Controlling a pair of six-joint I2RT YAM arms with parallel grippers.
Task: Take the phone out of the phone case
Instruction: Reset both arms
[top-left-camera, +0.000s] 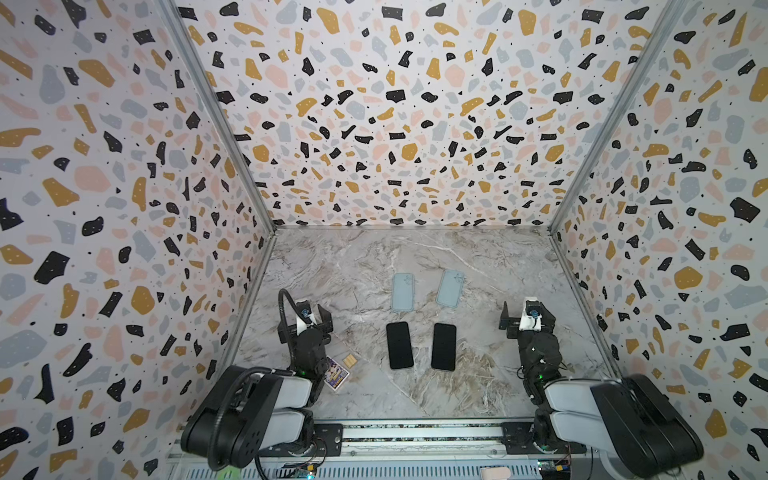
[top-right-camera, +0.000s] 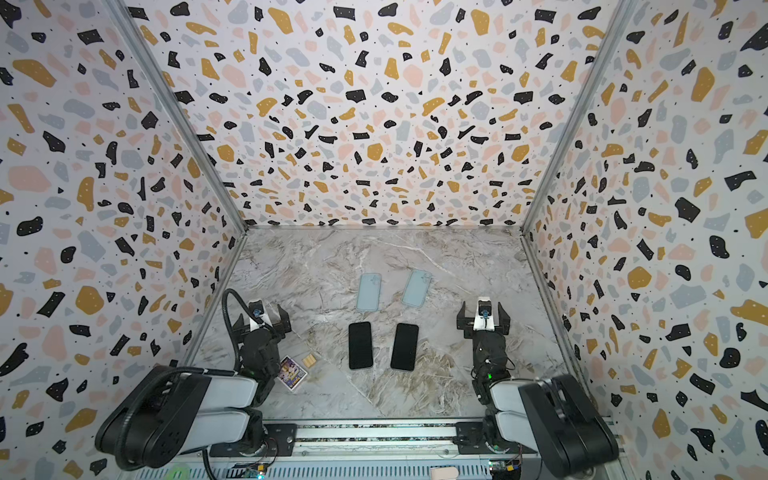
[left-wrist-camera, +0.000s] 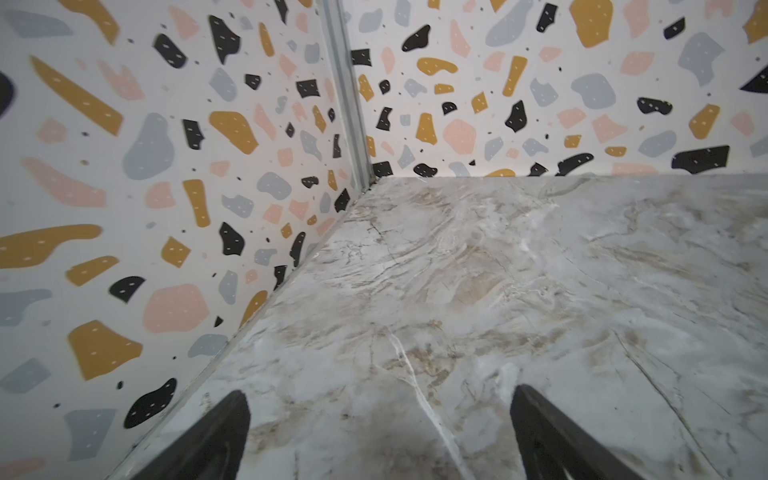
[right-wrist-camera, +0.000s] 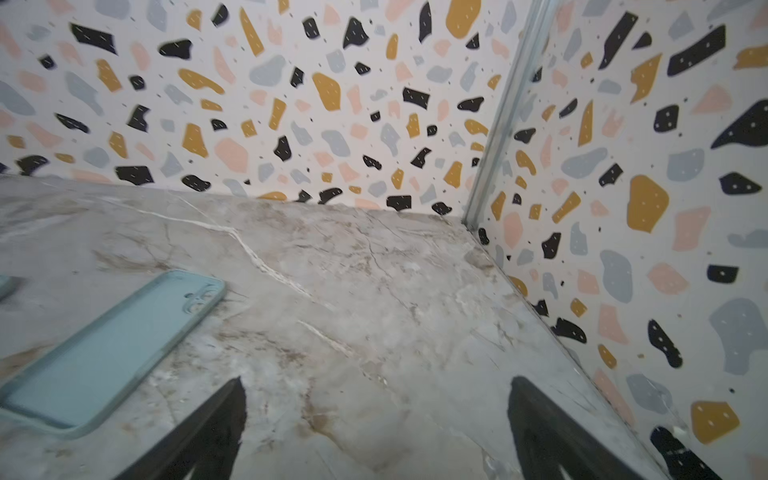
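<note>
2 glossy black phones (top-left-camera: 400, 345), 2 matte blue cases (top-left-camera: 402, 292); left gripper (left-wrist-camera: 380, 392), right gripper (right-wrist-camera: 378, 380) spread.

Jaws spread: left gripper (top-right-camera: 262, 318), right gripper (top-right-camera: 483, 311).

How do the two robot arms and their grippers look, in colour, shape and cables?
The left arm and right arm have light grey links between bulky black joints. A black ribbed hose loops beside the left one. The left gripper and right gripper are black, with tapering fingers and a white mount bearing a blue part.
</note>
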